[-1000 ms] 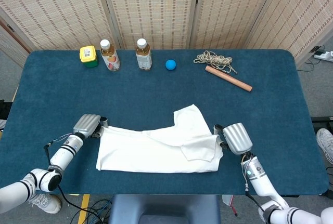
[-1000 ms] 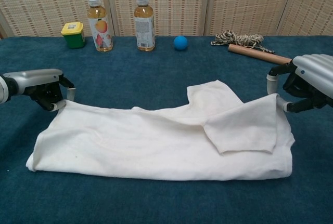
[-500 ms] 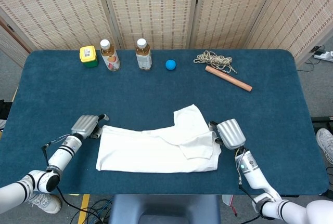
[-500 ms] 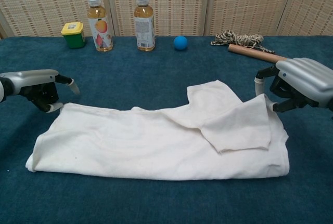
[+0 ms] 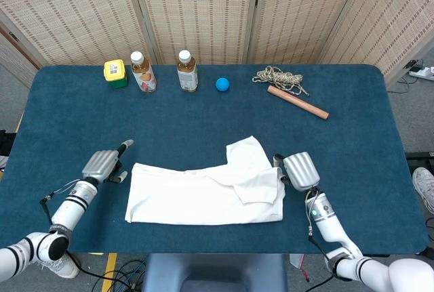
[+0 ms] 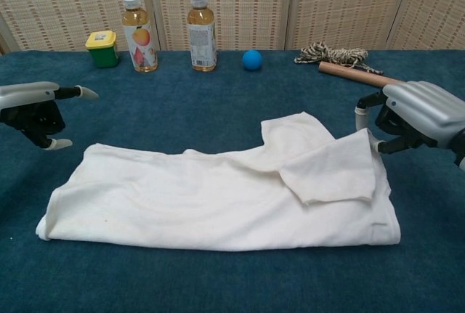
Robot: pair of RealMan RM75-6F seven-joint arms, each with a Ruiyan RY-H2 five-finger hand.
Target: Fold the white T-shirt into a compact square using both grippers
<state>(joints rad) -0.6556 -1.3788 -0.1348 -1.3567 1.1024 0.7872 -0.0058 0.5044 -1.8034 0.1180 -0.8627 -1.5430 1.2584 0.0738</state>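
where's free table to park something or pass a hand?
Bare cloth between the back row and the T-shirt, and the right side past the right hand, below the wooden stick. Crowded: the back edge, with the yellow jar, bottles, blue ball and rope.

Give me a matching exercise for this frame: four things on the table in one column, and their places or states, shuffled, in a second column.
Things:
1. T-shirt
2. blue ball
3. left hand
4. right hand

Places or states:
A. at the shirt's right edge, fingers touching the cloth
B. clear of the shirt, fingers apart, holding nothing
C. folded into a long strip at the near middle of the table
D. at the far edge, right of the two bottles

Pairs: 1-C, 2-D, 3-B, 4-A
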